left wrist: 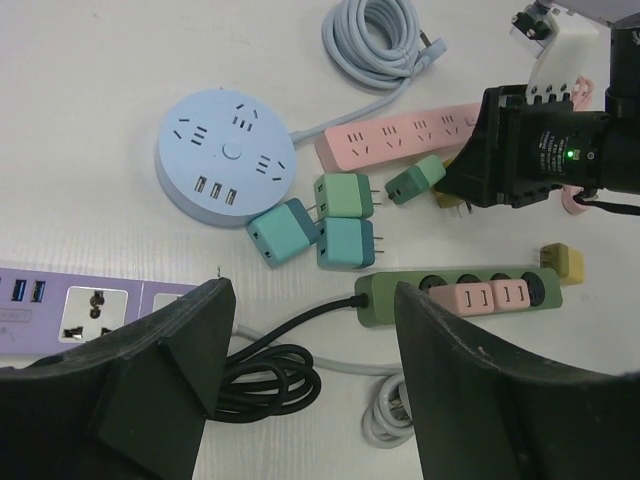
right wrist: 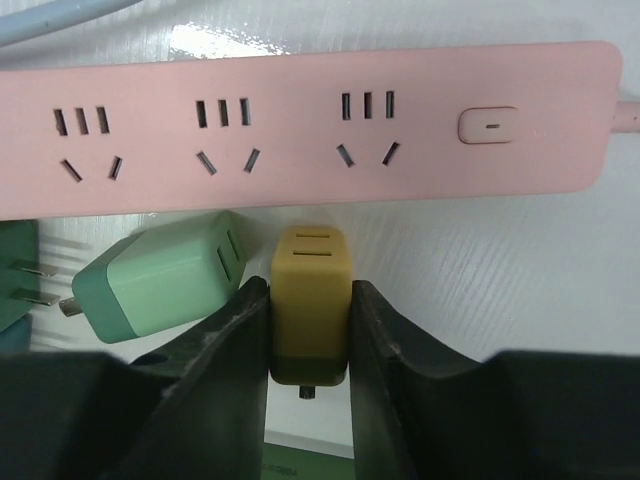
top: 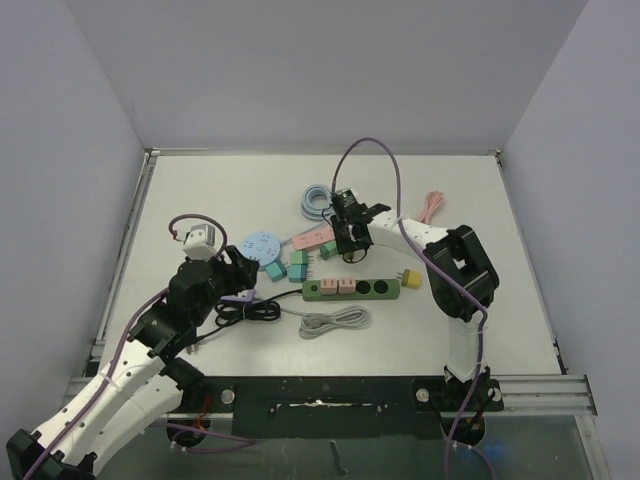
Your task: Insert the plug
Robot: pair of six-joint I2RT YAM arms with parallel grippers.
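a yellow plug [right wrist: 311, 268] is clamped by the right gripper [right wrist: 310, 300] beside the pink power strip [right wrist: 300, 130], while the left gripper [left wrist: 312, 330] is spread wide.

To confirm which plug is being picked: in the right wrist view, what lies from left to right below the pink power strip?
dark green plug adapter, cut off by the left edge → light green plug adapter lying on its side → yellow plug adapter, clamped between the fingers of the right tool.
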